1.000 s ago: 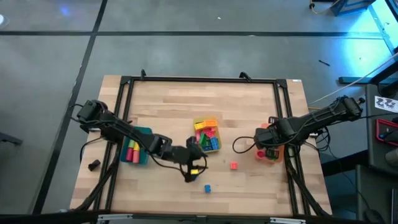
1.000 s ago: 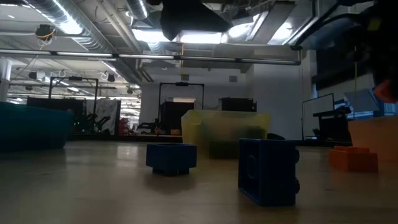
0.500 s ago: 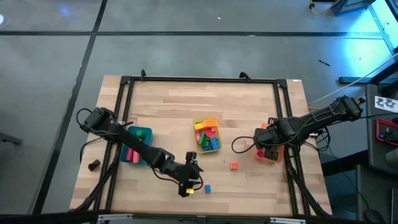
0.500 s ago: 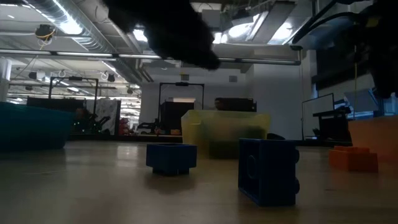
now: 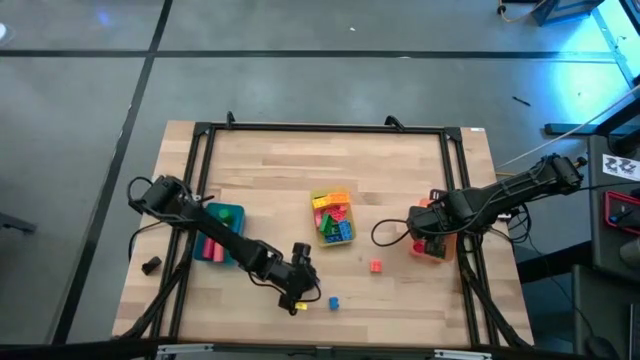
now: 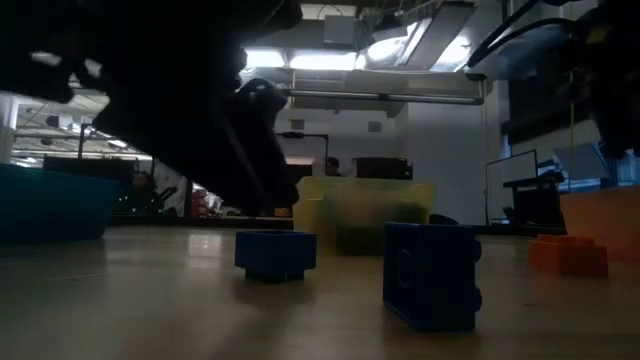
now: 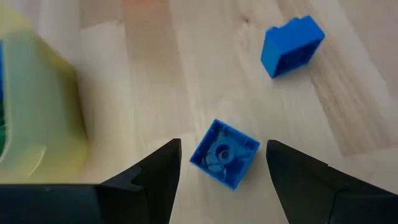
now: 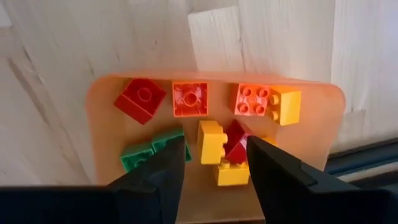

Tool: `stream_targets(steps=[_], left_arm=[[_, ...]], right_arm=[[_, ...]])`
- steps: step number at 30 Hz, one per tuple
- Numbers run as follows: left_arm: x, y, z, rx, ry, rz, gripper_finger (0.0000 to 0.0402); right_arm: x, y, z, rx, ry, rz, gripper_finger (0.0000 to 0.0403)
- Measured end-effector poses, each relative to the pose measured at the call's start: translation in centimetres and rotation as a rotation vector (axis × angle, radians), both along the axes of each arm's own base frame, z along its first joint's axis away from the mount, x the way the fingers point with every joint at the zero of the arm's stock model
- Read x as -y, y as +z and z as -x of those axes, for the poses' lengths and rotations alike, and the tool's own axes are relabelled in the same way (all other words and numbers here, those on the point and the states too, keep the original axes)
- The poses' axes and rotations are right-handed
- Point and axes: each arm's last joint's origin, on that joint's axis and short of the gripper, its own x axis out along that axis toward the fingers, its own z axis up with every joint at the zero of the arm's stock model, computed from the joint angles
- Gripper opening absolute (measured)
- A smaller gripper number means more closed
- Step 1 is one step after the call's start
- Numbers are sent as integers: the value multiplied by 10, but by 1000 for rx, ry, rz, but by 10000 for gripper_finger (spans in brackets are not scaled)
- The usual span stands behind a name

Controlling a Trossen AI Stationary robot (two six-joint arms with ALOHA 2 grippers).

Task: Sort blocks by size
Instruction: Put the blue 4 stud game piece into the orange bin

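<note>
Now the left gripper point(image 7: 221, 168), fingers spread wide and empty, hovers over a small blue cube point(image 7: 224, 154) lying near the table's point(image 5: 400, 170) front edge; lower squarely, one finger each side, before closing. A second blue cube point(image 7: 292, 45) lies near. The right gripper point(image 8: 214, 163), jaws apart and empty, hangs over the orange bin point(image 8: 317, 134) at the right edge, holding about nine small blocks.

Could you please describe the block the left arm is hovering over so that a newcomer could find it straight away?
Start at the yellow bin mid-table and look toward the near edge. The left gripper hangs there over a blue block. Unlike the other blue block nearby, it lies hollow side up.
</note>
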Motion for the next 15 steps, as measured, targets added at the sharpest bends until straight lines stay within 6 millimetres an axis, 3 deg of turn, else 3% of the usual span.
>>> stream_targets(steps=[15], left_arm=[[-3,-14,-5,-28,-55,-50,221]], right_arm=[[-1,0,-4,42,0,-14,172]])
